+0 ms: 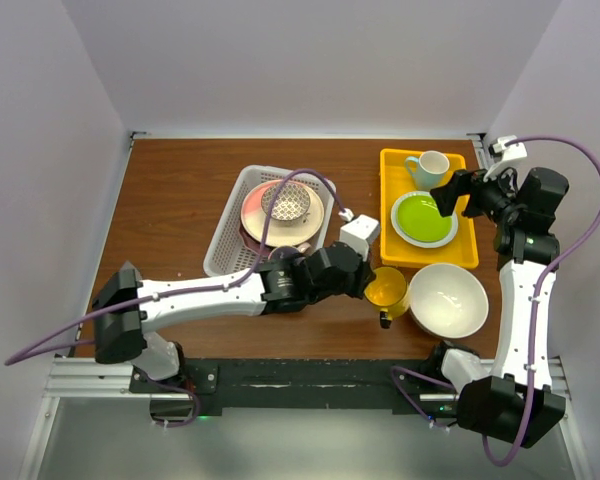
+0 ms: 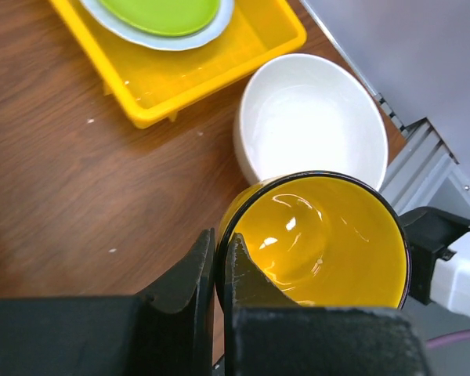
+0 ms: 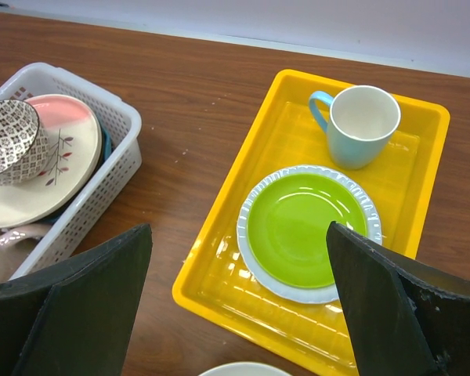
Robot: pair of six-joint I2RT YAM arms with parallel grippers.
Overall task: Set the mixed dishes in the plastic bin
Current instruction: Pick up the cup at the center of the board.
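Note:
My left gripper (image 1: 368, 282) is shut on the rim of the yellow mug (image 1: 387, 290), one finger inside and one outside (image 2: 219, 252). The yellow mug (image 2: 329, 243) is just left of the large cream bowl (image 1: 447, 298), which stands on the table (image 2: 309, 117). The white plastic bin (image 1: 228, 228) at centre left holds a pink-and-cream plate (image 1: 302, 222) stacked on others, with the small patterned bowl (image 1: 286, 203) on top. My right gripper (image 3: 236, 227) hangs open and empty above the yellow tray (image 3: 286, 117).
The yellow tray (image 1: 385, 200) at the right holds a green plate on a white plate (image 1: 423, 218) and a blue mug (image 1: 430, 168). White walls close in the table on three sides. The left arm lies across the table in front of the bin.

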